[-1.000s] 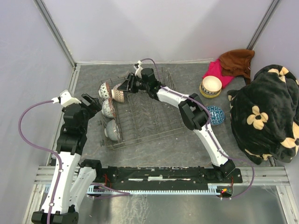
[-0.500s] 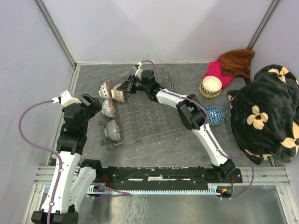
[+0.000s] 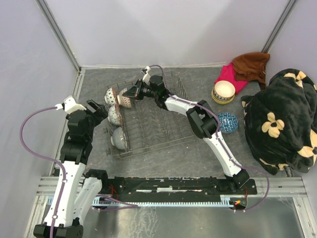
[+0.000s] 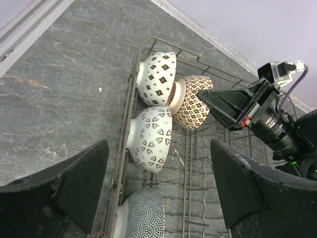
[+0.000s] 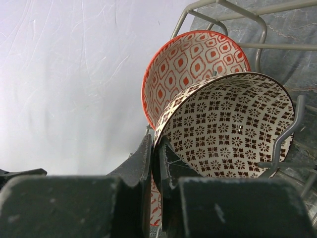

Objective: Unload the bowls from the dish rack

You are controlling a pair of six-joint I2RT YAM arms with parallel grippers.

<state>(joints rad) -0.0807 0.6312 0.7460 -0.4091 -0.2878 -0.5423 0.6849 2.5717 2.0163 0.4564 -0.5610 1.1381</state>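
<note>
Four bowls are seen along the left side of the dish rack. Within the last second the right fingers have been drawn together onto the brown-lattice bowl at the far left corner, so that its rim is now pinched between them. The bowl is not lifted; it is leaned among the tines against a red-patterned bowl. A grasp is thus judged to be made, with lifting out as the step to follow. The left fingers are held wide apart beside the rack's left edge, and nothing is gripped by them. On the tabletop to the right, a cream bowl and a blue dotted bowl are set, the latter partly hidden by the right arm. Whether more bowls are stacked under the cream one cannot be told, and the pinch point is partly masked by the fingers themselves.
</note>
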